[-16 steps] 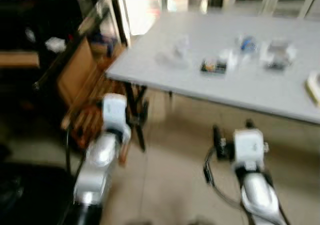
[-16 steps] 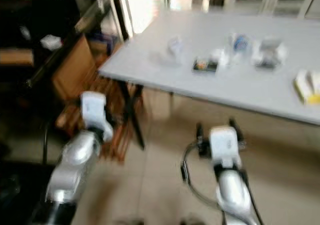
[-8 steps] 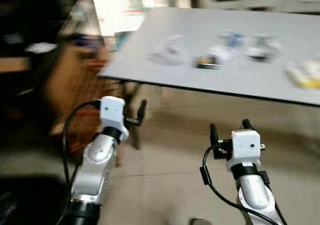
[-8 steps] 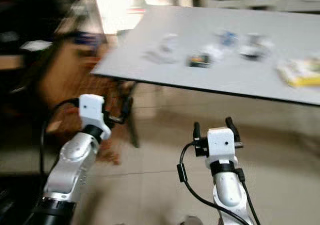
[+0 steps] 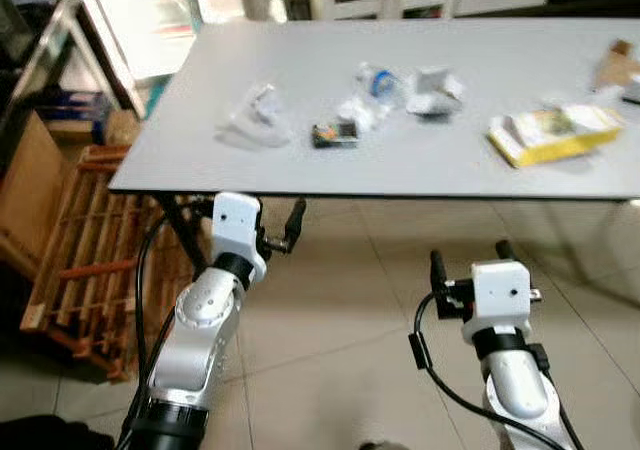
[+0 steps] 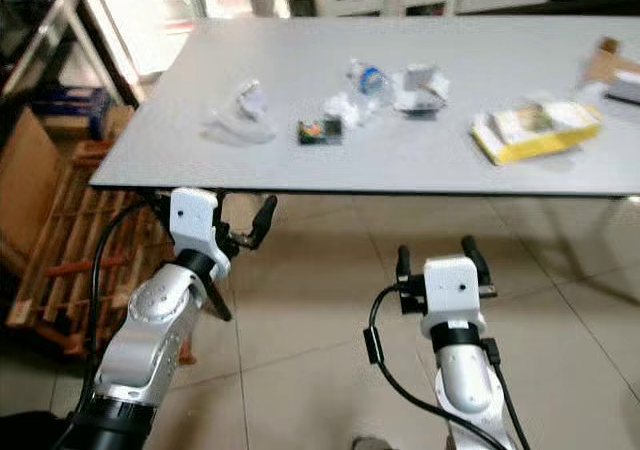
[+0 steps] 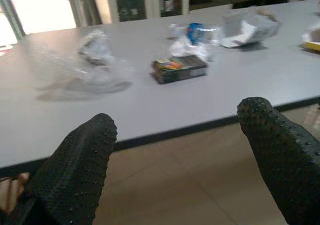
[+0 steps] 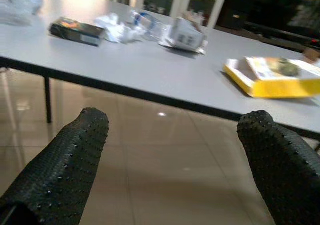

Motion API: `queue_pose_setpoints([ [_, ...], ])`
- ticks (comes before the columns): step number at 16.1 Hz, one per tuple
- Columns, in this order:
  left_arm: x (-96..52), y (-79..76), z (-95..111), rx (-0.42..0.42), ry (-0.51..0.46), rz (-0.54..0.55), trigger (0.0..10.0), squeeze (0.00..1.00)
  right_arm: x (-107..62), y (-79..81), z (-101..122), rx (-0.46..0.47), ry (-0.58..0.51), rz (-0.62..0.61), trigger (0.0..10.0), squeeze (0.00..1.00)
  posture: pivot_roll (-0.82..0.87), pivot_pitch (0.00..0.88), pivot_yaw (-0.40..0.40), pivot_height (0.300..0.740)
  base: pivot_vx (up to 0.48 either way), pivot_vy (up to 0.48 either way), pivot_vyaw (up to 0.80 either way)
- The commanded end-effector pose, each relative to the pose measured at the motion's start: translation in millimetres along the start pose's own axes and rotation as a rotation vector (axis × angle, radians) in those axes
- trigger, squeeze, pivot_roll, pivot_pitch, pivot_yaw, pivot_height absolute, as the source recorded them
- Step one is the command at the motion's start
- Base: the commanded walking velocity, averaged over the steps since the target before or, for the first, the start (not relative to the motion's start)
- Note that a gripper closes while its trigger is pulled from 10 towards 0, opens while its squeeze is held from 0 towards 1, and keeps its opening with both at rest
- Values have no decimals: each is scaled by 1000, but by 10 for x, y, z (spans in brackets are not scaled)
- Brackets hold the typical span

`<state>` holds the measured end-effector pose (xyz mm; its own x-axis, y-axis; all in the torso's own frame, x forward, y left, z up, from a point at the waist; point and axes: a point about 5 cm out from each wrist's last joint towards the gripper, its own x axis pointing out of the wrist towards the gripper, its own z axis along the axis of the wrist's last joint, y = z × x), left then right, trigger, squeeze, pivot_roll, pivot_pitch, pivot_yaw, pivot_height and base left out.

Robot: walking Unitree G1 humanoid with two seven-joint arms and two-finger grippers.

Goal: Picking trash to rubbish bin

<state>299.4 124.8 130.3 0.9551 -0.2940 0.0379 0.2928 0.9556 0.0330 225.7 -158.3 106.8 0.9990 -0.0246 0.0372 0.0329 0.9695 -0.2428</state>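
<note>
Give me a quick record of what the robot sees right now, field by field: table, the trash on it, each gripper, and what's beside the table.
surface: grey table
trash, robot's left to right: clear plastic bag; small dark packet; crushed water bottle; crumpled white carton; yellow box
far right edge: brown cardboard scrap
left gripper: open, empty, in front of the table's near edge
right gripper: open, empty, over the tiled floor
beside table: wooden crate on the robot's left

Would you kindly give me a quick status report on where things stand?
Left gripper and right gripper open, empty, in front of table edge. Trash on table untouched: clear bag, dark packet, yellow box. Nothing blocking the approach.
</note>
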Motion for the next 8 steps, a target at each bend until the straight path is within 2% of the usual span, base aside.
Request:
queue_pose_setpoints([
  [1, -19, 50, 20, 14, -9, 12, 10000, 0, -6, 42, 2, -5, -5, 20, 10000, 0, -116, 99, 72, 740, 480, 0, 0],
  [8, -33, 47, -16, 25, 2, 14, 10000, 0, -28, 77, 26, -16, -14, 52, 10000, 0, -118, 98, 70, 740, 480, 0, 0],
])
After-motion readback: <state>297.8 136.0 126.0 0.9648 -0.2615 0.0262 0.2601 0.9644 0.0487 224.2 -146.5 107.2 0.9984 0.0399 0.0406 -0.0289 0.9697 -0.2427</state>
